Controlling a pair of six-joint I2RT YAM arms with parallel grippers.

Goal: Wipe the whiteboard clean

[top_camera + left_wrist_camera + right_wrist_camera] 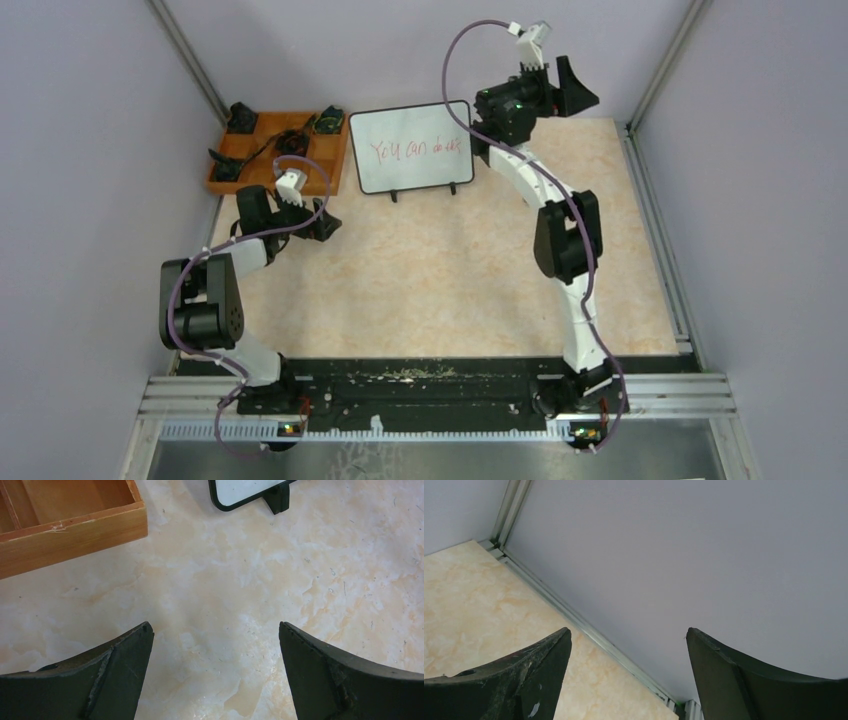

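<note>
The whiteboard (410, 147) stands on little black feet at the back of the table and bears red handwriting. Its lower corner (240, 490) and one foot show at the top of the left wrist view. My left gripper (325, 225) is open and empty, low over the table in front of and to the left of the board; its jaws (215, 630) stand wide apart over bare table. My right gripper (575, 90) is open and empty, raised to the right of the board near the back wall. In its wrist view the gripper (629, 632) faces the wall.
An orange wooden compartment tray (258, 165) holding several dark items sits left of the board; its corner (75, 530) is close to my left gripper. Grey walls with metal rails (574, 615) bound the table at the back and sides.
</note>
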